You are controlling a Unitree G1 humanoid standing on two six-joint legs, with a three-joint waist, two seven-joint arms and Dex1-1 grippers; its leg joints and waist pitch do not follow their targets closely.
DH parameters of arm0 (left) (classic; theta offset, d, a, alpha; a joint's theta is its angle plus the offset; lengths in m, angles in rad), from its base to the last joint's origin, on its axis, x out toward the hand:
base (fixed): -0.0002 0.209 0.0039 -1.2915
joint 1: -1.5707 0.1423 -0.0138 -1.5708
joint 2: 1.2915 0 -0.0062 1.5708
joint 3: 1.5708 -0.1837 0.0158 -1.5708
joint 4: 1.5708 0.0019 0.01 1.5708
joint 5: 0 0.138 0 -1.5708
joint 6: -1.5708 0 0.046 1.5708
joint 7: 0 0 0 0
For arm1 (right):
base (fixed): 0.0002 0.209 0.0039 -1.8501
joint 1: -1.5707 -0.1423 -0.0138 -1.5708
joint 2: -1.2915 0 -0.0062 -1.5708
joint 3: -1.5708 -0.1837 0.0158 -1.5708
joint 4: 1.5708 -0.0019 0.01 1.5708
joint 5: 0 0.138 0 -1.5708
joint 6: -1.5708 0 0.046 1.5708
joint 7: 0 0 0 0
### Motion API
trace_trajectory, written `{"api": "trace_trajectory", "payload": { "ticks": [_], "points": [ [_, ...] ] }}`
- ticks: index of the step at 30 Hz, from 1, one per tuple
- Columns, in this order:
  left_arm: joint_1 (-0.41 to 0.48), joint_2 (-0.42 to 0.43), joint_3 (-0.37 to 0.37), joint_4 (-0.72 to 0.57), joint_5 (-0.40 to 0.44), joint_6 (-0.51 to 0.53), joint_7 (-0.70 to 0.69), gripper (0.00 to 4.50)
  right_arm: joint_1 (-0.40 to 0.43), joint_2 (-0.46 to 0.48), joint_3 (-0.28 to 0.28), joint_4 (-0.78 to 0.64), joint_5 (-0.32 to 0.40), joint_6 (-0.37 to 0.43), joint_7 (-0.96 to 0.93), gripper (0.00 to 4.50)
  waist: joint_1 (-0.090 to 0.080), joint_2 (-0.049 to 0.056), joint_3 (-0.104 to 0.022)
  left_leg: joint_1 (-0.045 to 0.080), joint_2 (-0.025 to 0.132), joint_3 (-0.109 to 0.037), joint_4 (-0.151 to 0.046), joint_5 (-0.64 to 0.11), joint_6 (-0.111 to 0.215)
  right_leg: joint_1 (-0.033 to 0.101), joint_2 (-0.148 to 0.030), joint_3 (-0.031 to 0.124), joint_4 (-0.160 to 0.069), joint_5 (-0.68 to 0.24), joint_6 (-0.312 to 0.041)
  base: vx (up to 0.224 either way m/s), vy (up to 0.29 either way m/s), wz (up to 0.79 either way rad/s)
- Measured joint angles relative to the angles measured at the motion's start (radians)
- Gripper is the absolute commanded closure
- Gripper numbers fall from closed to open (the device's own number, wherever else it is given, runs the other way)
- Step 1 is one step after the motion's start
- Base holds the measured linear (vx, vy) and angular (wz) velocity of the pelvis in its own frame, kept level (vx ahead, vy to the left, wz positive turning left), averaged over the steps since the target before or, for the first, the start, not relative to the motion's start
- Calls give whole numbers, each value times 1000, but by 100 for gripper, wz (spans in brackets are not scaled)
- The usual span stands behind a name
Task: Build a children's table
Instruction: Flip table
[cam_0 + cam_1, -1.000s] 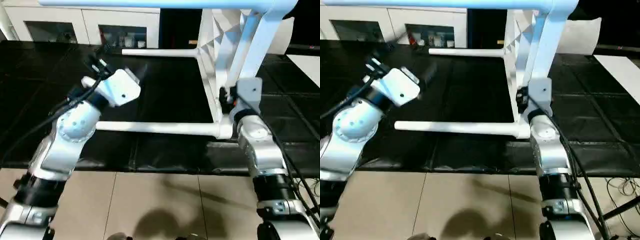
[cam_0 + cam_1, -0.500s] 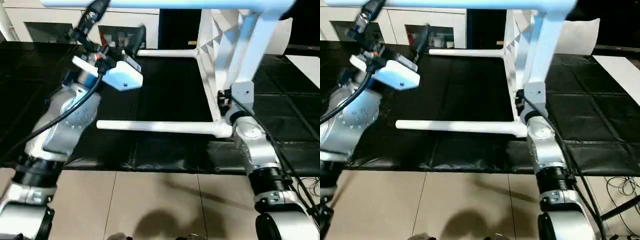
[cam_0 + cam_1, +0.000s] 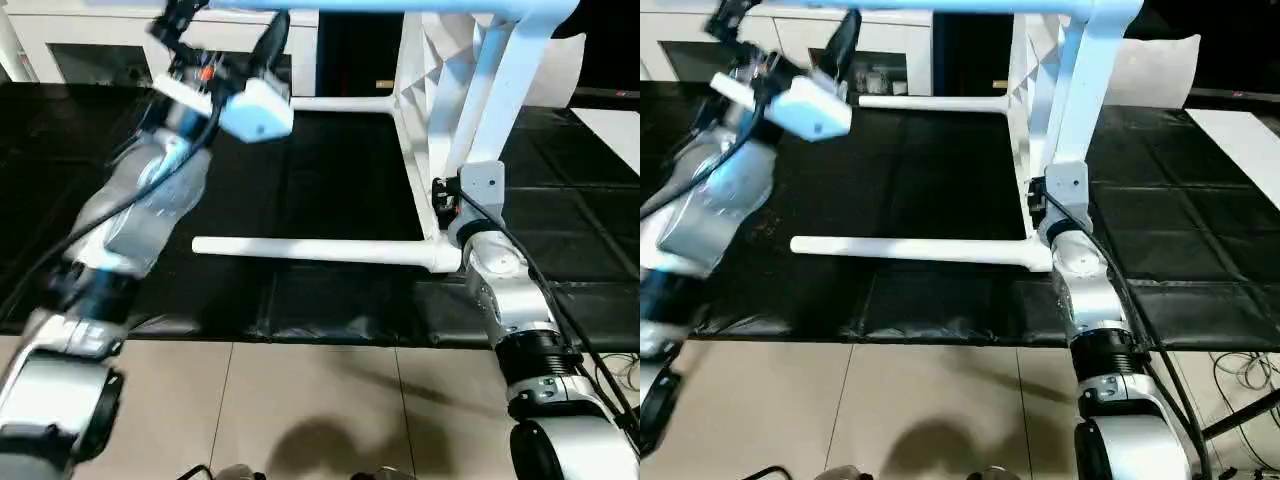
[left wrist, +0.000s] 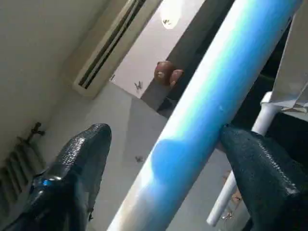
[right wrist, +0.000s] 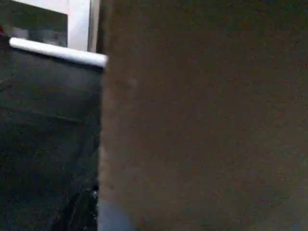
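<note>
Children's table [image 3: 430, 130] on its side on black floor mats [image 3: 330, 190], white top upright, legs projecting sideways toward robot's left. Left gripper [image 4: 159, 159] raised, fingers [image 4: 79, 166] spread apart either side of upper leg [image 4: 202, 110], not clamped. Lower front leg [image 3: 310, 250] juts out level above mat. Right arm [image 3: 495, 280] at table's lower corner; finger state not discernible. White cabinet [image 3: 130, 50] behind.

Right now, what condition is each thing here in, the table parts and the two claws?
Table top: tipped up on its edge.
Near leg: plugged into a corner, lying level above the black mat.
Far leg: also fitted, level.
Top leg: between the open left claw fingers.
Right claw: cannot tell.
</note>
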Motion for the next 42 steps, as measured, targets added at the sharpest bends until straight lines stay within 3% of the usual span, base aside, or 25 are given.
{"api": "trace_trajectory", "payload": {
  "ticks": [14,21,25,35,39,42],
  "points": [
    [-125,8,-21,173,-5,3,-14,184,3,-86,33,-34,-13,7,47,246,8,10,5,-4,0,1,0,2,3,-4,0,0,-1,-1,1,0,0,0],
    [-144,13,-30,205,-8,0,-70,224,3,-122,38,-35,-13,10,50,246,27,19,4,-3,-1,1,0,2,4,-3,-1,0,0,-3,6,0,0,0],
    [-144,9,-27,197,-40,23,-103,243,-29,-197,57,-36,-16,10,79,246,37,28,3,-3,-1,3,0,3,6,-3,-2,0,0,-3,6,0,0,0],
    [-112,-32,78,77,-328,181,-386,258,-197,-467,68,-31,-40,8,354,244,49,32,0,1,-2,3,0,7,12,2,-3,0,0,-4,8,0,0,0],
    [-80,-75,140,24,-465,314,-470,259,-272,-560,69,-29,-38,-29,481,244,53,33,-1,3,-2,3,0,8,14,8,-4,0,0,-4,8,0,0,0],
    [-47,-103,196,-23,-580,478,-548,259,-333,-598,69,-19,-30,-69,563,244,51,33,-2,19,-1,3,0,5,9,21,-4,-4,0,-5,9,0,0,0]
  ]
}}
